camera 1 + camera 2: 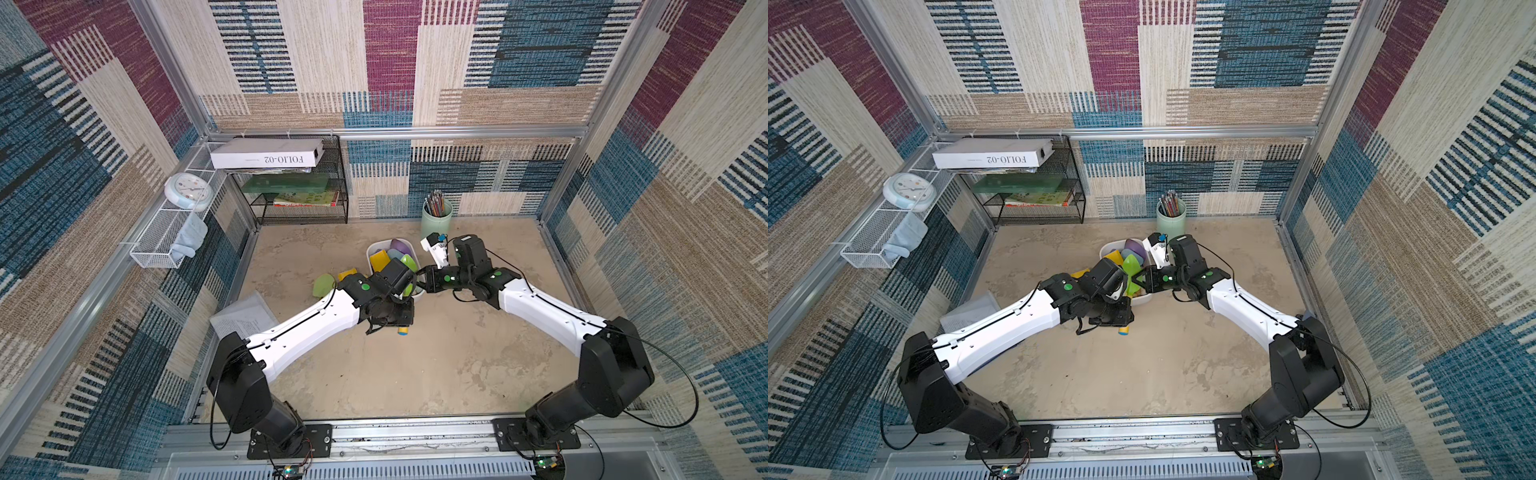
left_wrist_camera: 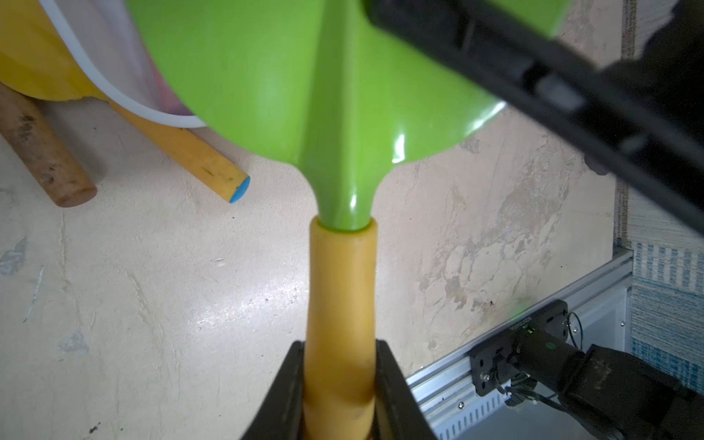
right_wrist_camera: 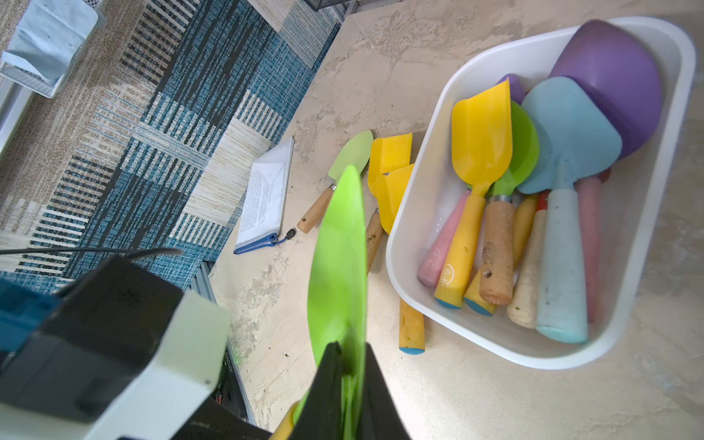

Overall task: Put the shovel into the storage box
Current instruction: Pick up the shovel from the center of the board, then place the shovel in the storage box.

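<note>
The task is in the middle, not at the end. The shovel [image 2: 304, 76], with a bright green blade and a yellow handle, is in the air and not in the storage box [image 3: 495, 343]. It hangs over the bench [image 3: 495, 404], close to the near end of the box. I cannot tell if the tip of the blade already reaches over the rim.

Both arms hold it at the same time. The left claw [image 2: 339, 381] is clamped on the yellow handle, one finger on each side. The right claw [image 3: 350, 365] is pressed together on the thin edge of the green blade. I judge this is a handover between the two arms.

The box already carries several tools lying side by side, among them a yellow shovel [image 3: 482, 137], a light blue shovel [image 3: 571, 133] and a purple shovel [image 3: 617, 76]. Outside, on the bench just beside the box wall, lie a pale green shovel [image 3: 352, 152] with a wooden handle and some yellow ones.

What is left, in my opinion: one claw must let go, the other must carry the shovel above the box and release it there. After that the tools outside are waiting too.
</note>
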